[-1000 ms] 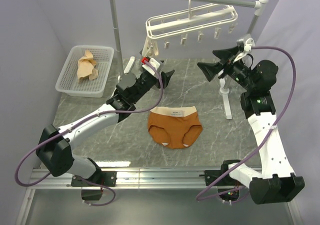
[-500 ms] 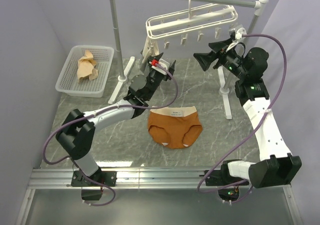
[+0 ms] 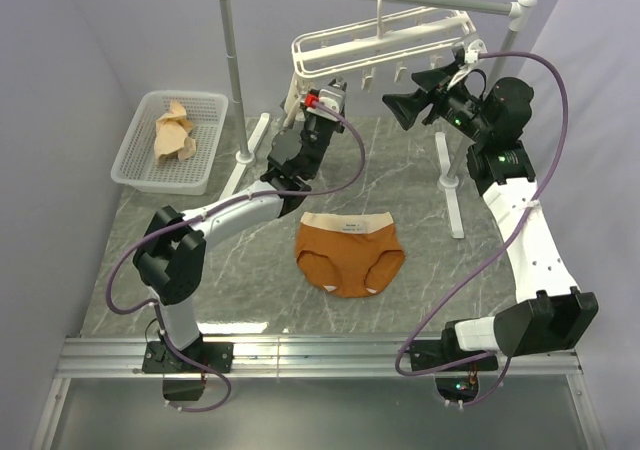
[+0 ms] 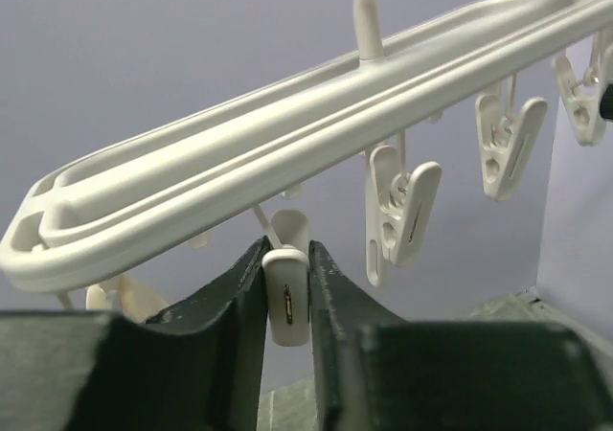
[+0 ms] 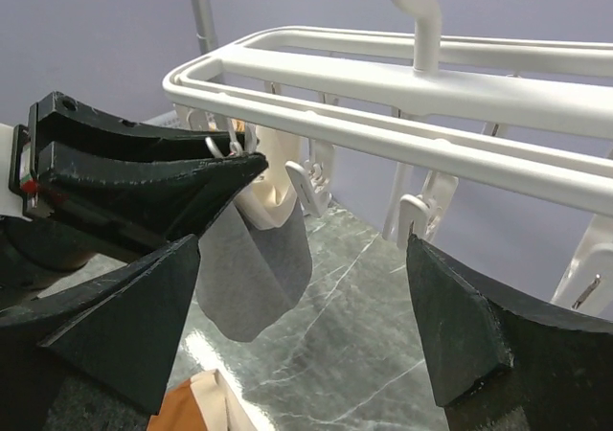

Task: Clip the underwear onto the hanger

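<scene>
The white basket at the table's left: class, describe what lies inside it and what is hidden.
A crumpled light tan cloth lies inside the basket, with bare mesh floor showing around it. Anything beneath the cloth is covered and cannot be seen.

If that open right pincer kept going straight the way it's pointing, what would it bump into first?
Likely the grey-and-beige garment hanging from the white plastic drying rack, just beside the left pincer gripping a small white clip. Depth is unclear, so that pincer might come first.

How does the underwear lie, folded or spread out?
Spread out. The underwear lies flat on the table, with its whole waistband and both leg openings in view.
</scene>
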`<state>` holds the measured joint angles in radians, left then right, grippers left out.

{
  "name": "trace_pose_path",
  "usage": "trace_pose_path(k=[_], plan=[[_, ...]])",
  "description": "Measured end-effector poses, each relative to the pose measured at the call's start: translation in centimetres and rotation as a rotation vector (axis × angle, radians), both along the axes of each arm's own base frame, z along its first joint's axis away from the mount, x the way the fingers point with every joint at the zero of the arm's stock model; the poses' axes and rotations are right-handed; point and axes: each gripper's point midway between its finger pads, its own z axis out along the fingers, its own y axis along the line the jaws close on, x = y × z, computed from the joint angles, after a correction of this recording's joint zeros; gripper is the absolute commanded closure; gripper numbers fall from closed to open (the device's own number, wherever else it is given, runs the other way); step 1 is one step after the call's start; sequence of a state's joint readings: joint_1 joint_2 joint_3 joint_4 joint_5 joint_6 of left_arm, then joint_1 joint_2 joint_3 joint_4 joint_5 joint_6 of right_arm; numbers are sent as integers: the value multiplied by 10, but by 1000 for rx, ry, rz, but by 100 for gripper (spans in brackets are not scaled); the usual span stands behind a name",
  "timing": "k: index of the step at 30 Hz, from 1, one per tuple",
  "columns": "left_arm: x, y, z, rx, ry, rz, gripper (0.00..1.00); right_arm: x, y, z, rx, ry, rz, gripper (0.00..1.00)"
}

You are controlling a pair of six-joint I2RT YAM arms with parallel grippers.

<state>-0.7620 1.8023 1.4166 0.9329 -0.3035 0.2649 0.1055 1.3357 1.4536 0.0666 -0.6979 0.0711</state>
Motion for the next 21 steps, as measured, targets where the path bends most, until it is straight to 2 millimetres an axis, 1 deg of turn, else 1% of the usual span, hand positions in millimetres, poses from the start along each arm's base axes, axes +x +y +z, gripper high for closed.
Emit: trace_pose_path(k=[4, 7, 8, 9, 11, 13, 15, 18, 19, 21], plan=[[2, -7, -6, 33, 23, -46, 85, 3, 4, 1, -17, -13, 33, 7], [4, -15, -11, 60, 62, -111, 89, 3, 10, 2, -24, -17, 75, 9], [3, -16, -13, 68, 74, -136, 90, 2, 12, 1, -22, -16, 91, 13], [2, -15, -14, 69, 86, -156, 92, 2, 14, 0, -20, -13, 106, 15], [-2, -11, -14, 68, 101, -189, 93, 4, 20, 2, -2, 6, 139, 21], [-8, -4, -10, 58, 106, -219, 94, 9, 25, 10, 17, 18, 173, 23], [-15, 4, -5, 49, 102, -253, 93, 15, 30, 16, 36, 31, 195, 26], [-29, 14, 0, 45, 93, -294, 92, 18, 37, 20, 59, 57, 219, 33], [-34, 15, 2, 44, 89, -308, 92, 18, 41, 20, 66, 68, 227, 37], [-42, 15, 8, 42, 76, -342, 93, 16, 47, 20, 80, 87, 241, 42]])
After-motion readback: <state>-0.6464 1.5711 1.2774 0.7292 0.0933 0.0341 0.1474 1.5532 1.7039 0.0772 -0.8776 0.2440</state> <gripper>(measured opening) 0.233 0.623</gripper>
